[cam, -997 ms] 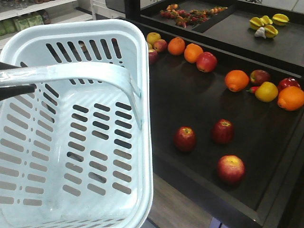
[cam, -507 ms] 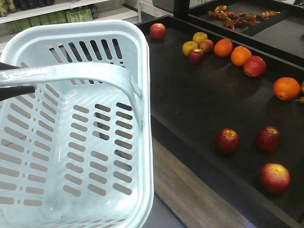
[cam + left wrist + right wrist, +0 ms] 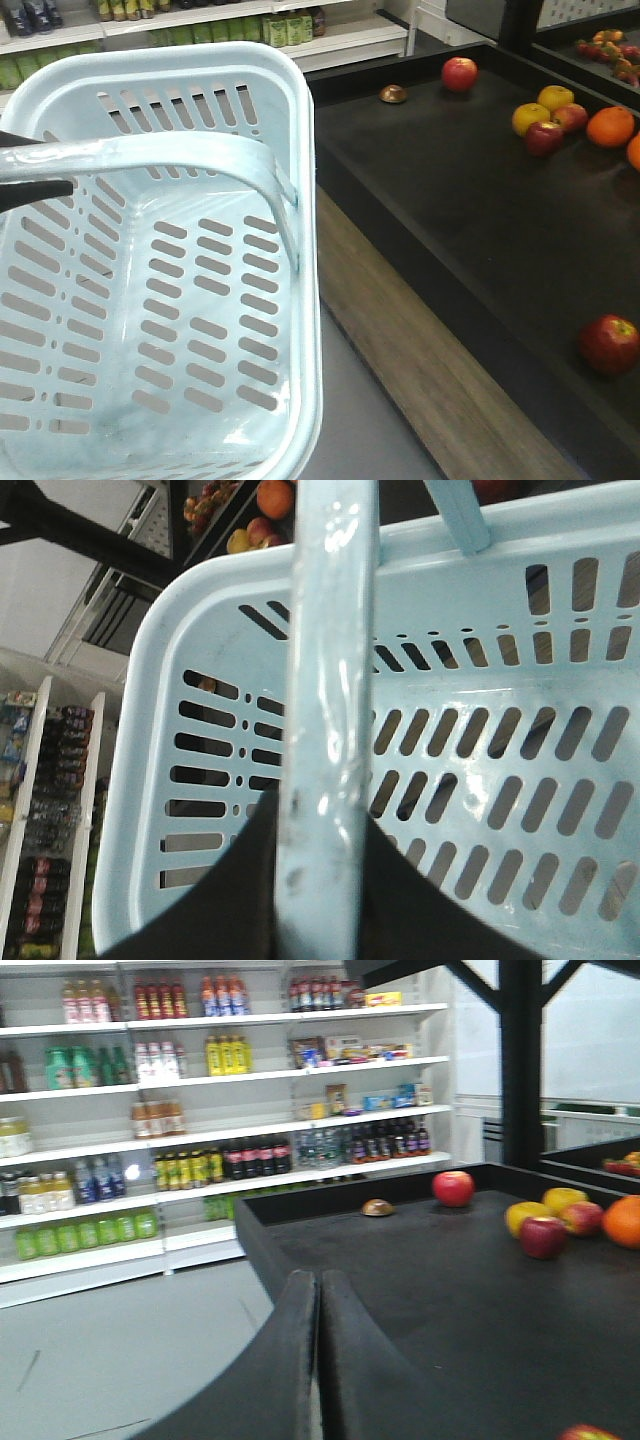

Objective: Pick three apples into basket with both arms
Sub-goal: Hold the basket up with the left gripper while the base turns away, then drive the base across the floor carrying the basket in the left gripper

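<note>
Apple (image 3: 610,343) on counter (image 3: 450,200): firm, smooth, light; grasp across its widest part. Right gripper (image 3: 318,1350) closed, empty. Left gripper (image 3: 320,865) apparently clamps the basket (image 3: 300,120) handle.

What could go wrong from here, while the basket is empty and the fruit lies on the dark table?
1. The left gripper holds the basket only by its swing handle, beside the table, not over it; a dropped apple could miss or set it swinging.
2. The front view shows several red apples, a dark one at the picture's edge; the right gripper, jaws shut and empty, might go for the brighter red apple instead.
</note>
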Tool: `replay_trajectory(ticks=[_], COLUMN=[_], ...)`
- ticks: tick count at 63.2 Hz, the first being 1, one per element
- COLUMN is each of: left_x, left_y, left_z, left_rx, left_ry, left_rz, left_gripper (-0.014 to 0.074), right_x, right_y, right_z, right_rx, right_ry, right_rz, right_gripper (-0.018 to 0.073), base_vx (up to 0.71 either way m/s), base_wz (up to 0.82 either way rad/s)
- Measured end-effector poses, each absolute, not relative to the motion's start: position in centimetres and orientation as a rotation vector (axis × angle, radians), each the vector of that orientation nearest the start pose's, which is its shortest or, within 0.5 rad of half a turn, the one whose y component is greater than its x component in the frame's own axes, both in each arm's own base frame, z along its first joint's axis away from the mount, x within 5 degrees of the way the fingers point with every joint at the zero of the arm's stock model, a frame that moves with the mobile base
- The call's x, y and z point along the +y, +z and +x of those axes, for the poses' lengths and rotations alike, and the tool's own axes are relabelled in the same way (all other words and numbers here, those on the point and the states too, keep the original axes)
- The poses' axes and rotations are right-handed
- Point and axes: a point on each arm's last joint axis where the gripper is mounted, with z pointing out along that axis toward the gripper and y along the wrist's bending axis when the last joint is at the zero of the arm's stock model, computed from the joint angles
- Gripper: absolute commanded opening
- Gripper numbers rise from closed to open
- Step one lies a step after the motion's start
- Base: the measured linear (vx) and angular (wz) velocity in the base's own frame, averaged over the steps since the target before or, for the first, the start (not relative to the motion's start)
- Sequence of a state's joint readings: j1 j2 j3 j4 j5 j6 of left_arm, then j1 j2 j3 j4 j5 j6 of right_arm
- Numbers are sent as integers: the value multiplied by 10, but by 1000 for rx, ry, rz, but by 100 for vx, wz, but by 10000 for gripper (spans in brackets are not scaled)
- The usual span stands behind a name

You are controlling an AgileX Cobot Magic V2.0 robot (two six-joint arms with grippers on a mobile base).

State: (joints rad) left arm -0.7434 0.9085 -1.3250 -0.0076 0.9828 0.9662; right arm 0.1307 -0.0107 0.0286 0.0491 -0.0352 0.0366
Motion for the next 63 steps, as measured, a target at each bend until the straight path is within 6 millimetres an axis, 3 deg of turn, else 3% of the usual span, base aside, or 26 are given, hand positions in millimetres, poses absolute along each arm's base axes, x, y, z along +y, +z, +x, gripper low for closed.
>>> replay_trajectory(ticks=[63], left_x=[-100], left_y=[468], left_z=[107], left_rx=[1348], left_ry=[129], left_rz=[1549], left_gripper=[-7], right_x=[7], right_y=[207], right_z=[56], right_rx=[1468], right_ry=[175], right_rz=[-32], right_gripper=[-9], base_vx=[9], base_wz=[40])
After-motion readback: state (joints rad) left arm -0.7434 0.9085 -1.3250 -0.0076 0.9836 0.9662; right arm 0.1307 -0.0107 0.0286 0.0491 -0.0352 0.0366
